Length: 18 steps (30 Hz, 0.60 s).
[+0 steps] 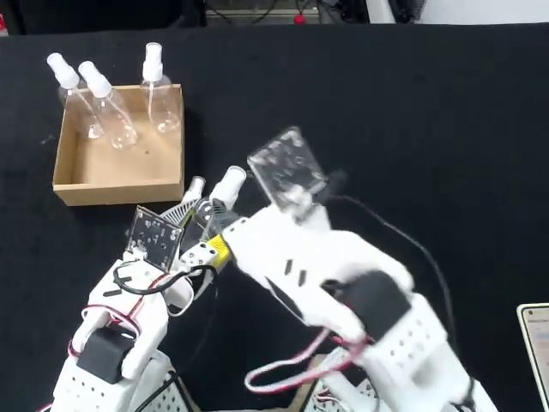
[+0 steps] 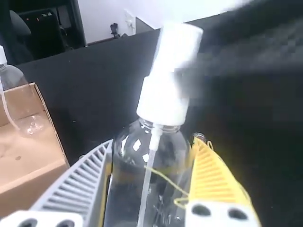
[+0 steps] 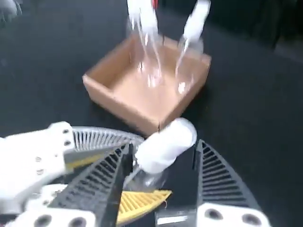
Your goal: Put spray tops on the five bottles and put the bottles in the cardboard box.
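Presently, item by item.

- Bottle (image 2: 142,189): clear, upright, clamped at the body between the white and yellow jaws of the left gripper (image 2: 154,144). It is held above the black counter (image 1: 386,103), just off the near right corner of the cardboard box (image 1: 120,190).
- Spray top (image 2: 168,80): white, seated on the neck of that bottle, with its dip tube running down inside. It rises clear above the left jaws.
- Right gripper (image 3: 163,146): black jaws parted, one on each side of the spray top. One jaw is at the top's edge and a gap shows on the other side, so it has no firm hold. The left gripper lies just beside and below it.
- Cardboard box: open, shallow, on the far left of the counter, beyond both grippers.
- Box contents: three clear bottles fitted with spray tops, leaning against the far wall. One is at the far left corner (image 1: 81,107), one just beside it (image 1: 111,112), and one at the far right corner (image 1: 159,99).
- Arms: in the high view, both reach from the near edge and meet near the box's near right corner.
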Tool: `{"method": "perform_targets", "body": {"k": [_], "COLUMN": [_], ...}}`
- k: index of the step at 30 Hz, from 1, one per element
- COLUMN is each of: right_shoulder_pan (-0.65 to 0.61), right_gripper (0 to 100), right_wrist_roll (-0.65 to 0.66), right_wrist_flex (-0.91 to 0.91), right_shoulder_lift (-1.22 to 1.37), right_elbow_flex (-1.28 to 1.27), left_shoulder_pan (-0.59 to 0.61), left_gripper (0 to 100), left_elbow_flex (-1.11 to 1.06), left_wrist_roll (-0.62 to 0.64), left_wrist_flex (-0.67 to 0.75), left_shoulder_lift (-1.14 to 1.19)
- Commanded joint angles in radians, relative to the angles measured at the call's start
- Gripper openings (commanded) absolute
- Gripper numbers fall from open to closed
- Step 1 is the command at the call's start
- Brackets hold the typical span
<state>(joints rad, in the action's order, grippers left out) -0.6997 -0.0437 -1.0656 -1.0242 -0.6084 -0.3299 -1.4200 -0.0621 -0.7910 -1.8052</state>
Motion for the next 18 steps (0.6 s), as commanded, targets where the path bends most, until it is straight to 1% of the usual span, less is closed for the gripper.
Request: {"method": "perform_targets", "body": {"k": [1, 3, 6, 7, 11, 18], "right_shoulder_pan": [0.02, 0.058, 0.109, 0.129, 0.189, 0.189], "right_gripper": [17.9, 12.7, 2.1, 0.8, 2.1, 2.1], "right_wrist_roll": [0.025, 0.035, 0.04, 0.04, 0.04, 0.04], "right_wrist_flex": [-0.023, -0.005, 0.068, 0.098, 0.209, 0.288], "right_shoulder_lift": [-0.085, -0.102, -0.104, -0.104, -0.101, 0.038], "right_elbow_flex": [0.097, 0.102, 0.068, 0.051, -0.022, -0.13], "left_shoulder_pan": [-0.008, -0.008, -0.008, -0.008, -0.008, -0.008], "left_gripper": [3, 3, 3, 3, 3, 3], "left_elbow_flex": [0.018, 0.018, 0.018, 0.018, 0.016, 0.016], "left_wrist_roll": [0.006, 0.006, 0.006, 0.006, 0.011, 0.012], "left_wrist_flex": [0.021, 0.021, 0.021, 0.021, 0.021, 0.021], "left_shoulder_lift": [-0.012, -0.012, -0.012, -0.012, -0.012, -0.012]}}
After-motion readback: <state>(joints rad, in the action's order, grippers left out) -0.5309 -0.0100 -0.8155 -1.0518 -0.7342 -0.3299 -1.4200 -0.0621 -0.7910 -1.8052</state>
